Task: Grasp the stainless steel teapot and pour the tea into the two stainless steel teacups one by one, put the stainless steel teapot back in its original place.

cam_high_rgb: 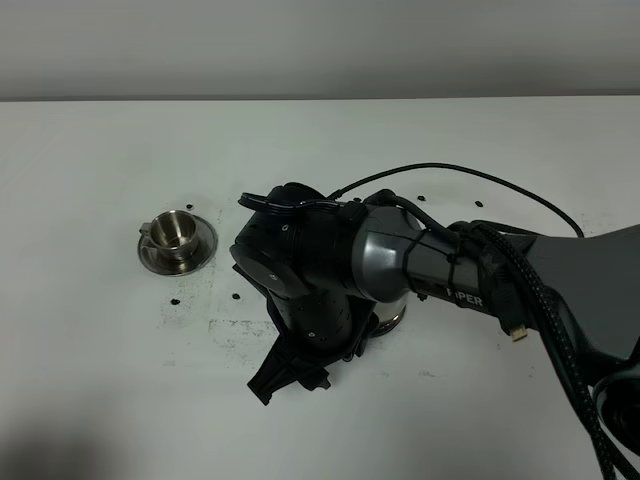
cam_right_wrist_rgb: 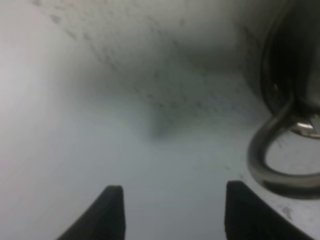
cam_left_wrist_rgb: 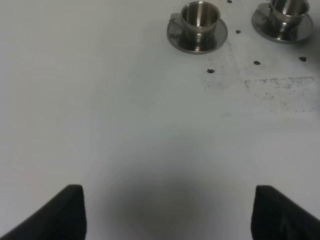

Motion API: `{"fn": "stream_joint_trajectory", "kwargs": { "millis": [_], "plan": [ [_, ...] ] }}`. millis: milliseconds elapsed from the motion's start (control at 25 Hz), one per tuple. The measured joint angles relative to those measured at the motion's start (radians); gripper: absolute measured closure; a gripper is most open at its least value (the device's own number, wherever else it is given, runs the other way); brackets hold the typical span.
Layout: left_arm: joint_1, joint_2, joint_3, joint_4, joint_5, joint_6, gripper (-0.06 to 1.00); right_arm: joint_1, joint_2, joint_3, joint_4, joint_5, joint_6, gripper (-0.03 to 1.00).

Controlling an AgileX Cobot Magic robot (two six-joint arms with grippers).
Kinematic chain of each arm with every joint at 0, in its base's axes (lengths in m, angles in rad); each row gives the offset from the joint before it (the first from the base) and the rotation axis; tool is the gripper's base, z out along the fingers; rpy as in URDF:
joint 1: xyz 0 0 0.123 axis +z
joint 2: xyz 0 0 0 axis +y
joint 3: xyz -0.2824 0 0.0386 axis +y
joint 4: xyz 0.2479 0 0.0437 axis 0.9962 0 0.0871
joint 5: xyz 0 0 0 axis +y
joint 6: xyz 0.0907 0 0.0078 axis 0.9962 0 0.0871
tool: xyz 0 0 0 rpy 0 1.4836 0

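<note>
White counter [cam_high_rgb: 100, 150], plain grey wall [cam_high_rgb: 300, 40] behind. The counter is dirty: black specks [cam_left_wrist_rgb: 210, 70] scattered mid-surface, plus a grey scuffed patch [cam_left_wrist_rgb: 280, 87].

My right arm [cam_high_rgb: 420, 265] reaches across the middle and blocks part of the high view. My right pincer [cam_high_rgb: 290, 380] is low over the counter, jaws apart, only bare counter between the fingertips [cam_right_wrist_rgb: 110, 210].

The shiny stainless steel teapot [cam_right_wrist_rgb: 300, 65] is just beside it. The right wrist cam shows only a blurred slice of the body and the thin loop handle [cam_right_wrist_rgb: 265, 150]. The handle is outside the gap, next to one finger, not gripped. Can't tell if they touch.

In the high view the pot is hidden under my arm. A sliver of shiny steel rim [cam_high_rgb: 392, 320] shows below the forearm; can't tell if it's pot or saucer.

One small ribbed stainless steel teacup [cam_high_rgb: 178, 230] stands upright on its round steel saucer [cam_high_rgb: 205, 250] on the left of the counter, well apart from the right pincer. The second matching teacup [cam_left_wrist_rgb: 287, 10], on its own saucer [cam_left_wrist_rgb: 272, 34], shows only on the left wrist cam, beside the first and cropped by the frame edge. In the high view my arm covers it.

My left pincer [cam_left_wrist_rgb: 170, 215] is out of the high view. Its wrist cam shows the jaws wide apart, nothing between, bare counter below, both cups well ahead.

A black cable [cam_high_rgb: 470, 175] loops over the counter behind the right arm.
</note>
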Motion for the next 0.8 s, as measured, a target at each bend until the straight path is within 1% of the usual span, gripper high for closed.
{"fn": "stream_joint_trajectory", "kwargs": {
  "millis": [120,200,360,640,800],
  "plan": [
    [0.000,0.000,0.000,0.000,0.000,0.000,0.28,-0.001,0.000,0.000,-0.009,0.015,0.006,0.53],
    [0.000,0.000,0.000,0.000,0.000,0.000,0.28,0.012,-0.004,0.000,-0.002,0.005,0.005,0.53],
    [0.000,0.000,0.000,0.000,0.000,0.000,0.28,0.051,-0.028,0.000,0.012,-0.078,-0.002,0.53],
    [0.000,0.000,0.000,0.000,0.000,0.000,0.28,0.047,-0.032,0.000,0.005,-0.188,-0.028,0.53],
    [0.000,0.000,0.000,0.000,0.000,0.000,0.28,0.023,-0.026,0.000,-0.004,-0.191,-0.033,0.53]
  ]
}}
